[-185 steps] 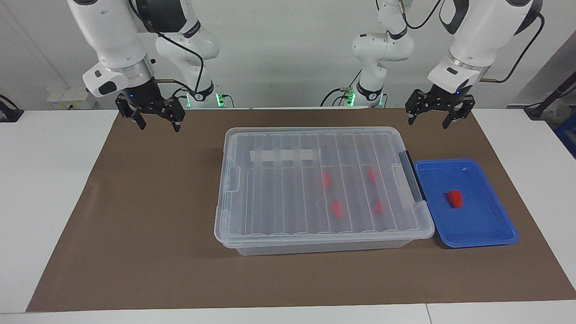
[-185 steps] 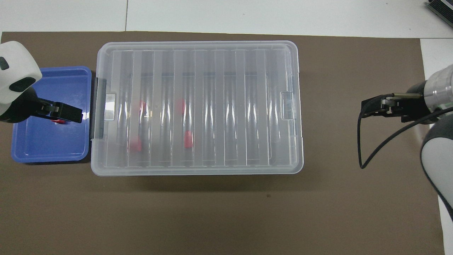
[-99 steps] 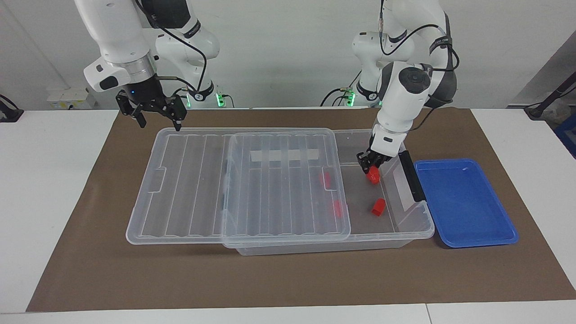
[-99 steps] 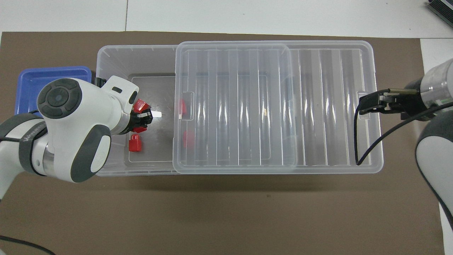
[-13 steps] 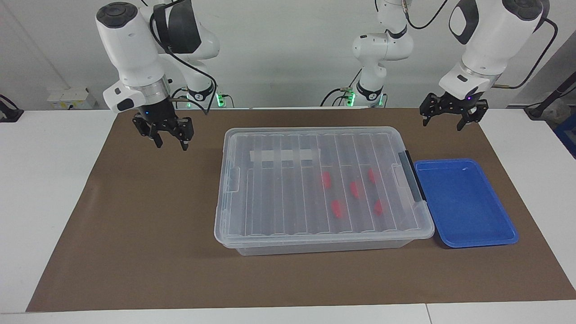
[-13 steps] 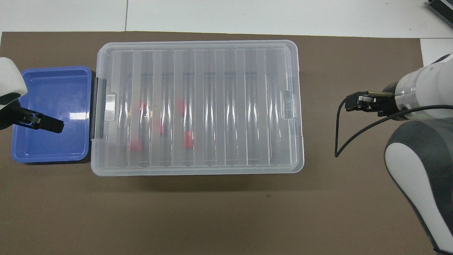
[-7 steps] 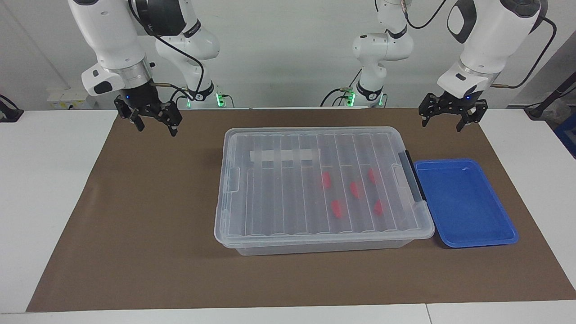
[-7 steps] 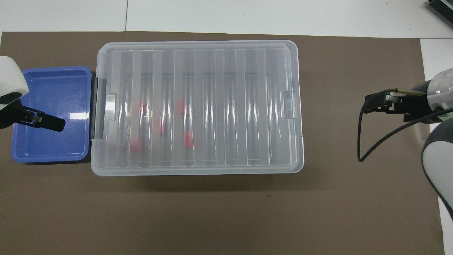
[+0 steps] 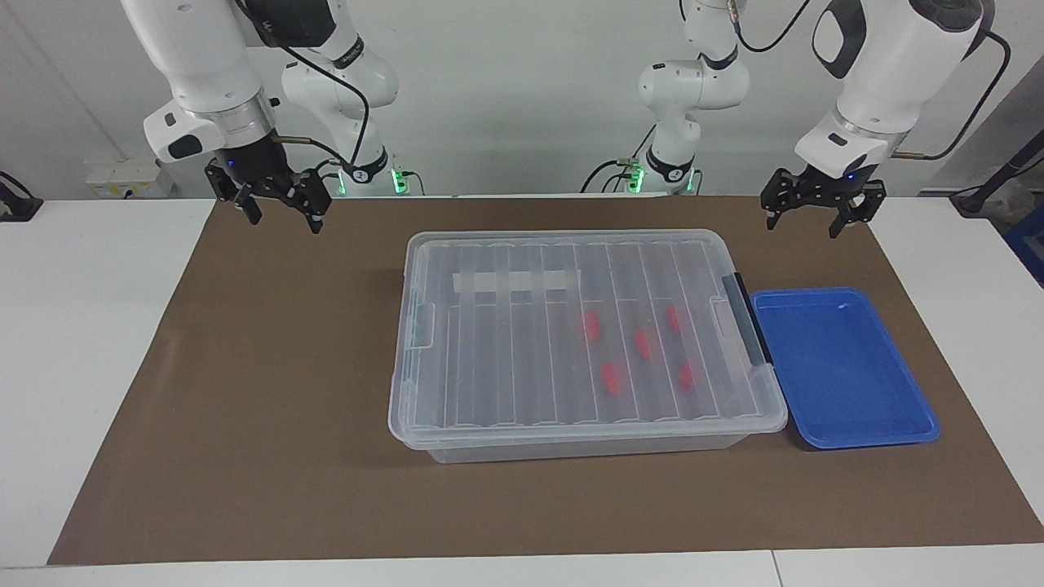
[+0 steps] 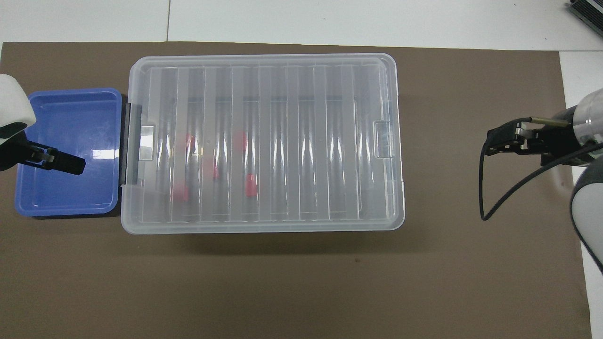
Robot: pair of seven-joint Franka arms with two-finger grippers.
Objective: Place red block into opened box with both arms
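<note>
Blocks (image 9: pixel 643 343) sit sealed under your box (image 9: pixel 571 424) lid, well clear of both grippers. Left gripper (image 9: pixel 821 214) and right gripper (image 9: pixel 275 205) hang spread and empty over the mat's ends, likely parked because nothing's left on the tray (image 9: pixel 848 436).

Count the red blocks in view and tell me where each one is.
5. All lie inside the closed box, toward the left arm's end: three nearer the robots, two farther away. The blue tray holds none. The ribbed lid blurs them.
</note>
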